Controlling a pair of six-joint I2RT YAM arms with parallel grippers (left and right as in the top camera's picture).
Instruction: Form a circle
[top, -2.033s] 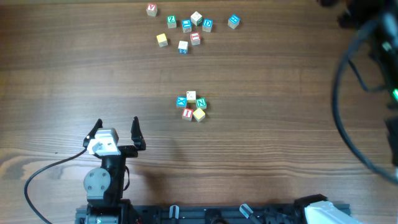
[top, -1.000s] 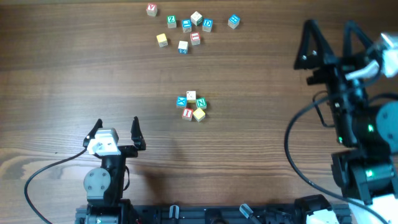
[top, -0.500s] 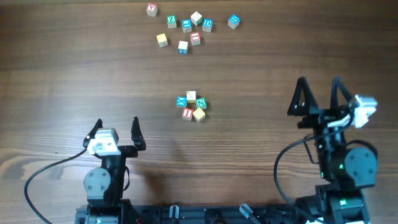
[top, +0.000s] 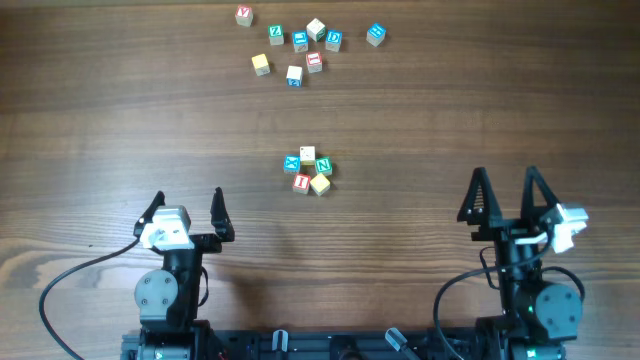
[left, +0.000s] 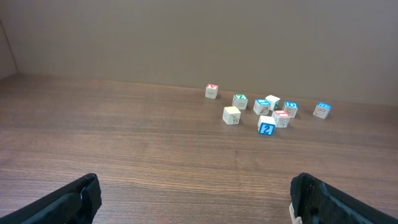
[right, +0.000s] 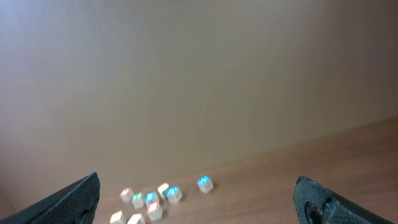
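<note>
The circle (top: 308, 171) is a tight ring of five small letter cubes at the table's middle: blue-faced (top: 292, 163), cream (top: 307, 155), green-faced (top: 323, 166), red-faced (top: 301, 183) and plain yellow (top: 319, 184). My left gripper (top: 188, 205) stands open near the front edge, left of and nearer than the ring, holding nothing. On the front right my right gripper (top: 506, 185) is also open and empty, well apart from the ring. Neither wrist view shows the circle. In them the left gripper (left: 194, 196) and the right gripper (right: 196, 196) show only dark fingertips at the lower corners.
A loose scatter of several similar letter cubes (top: 300, 40) lies at the far edge of the wooden table (top: 450, 110). The same scatter (left: 267, 109) shows ahead in the left wrist view, and the blurred scatter (right: 155, 202) in the right wrist view. A black cable (top: 70, 285) trails by the left arm.
The right arm has swung in from the far right and drawn back toward the front edge, its jaws staying open. The left arm and all cubes have not moved.
</note>
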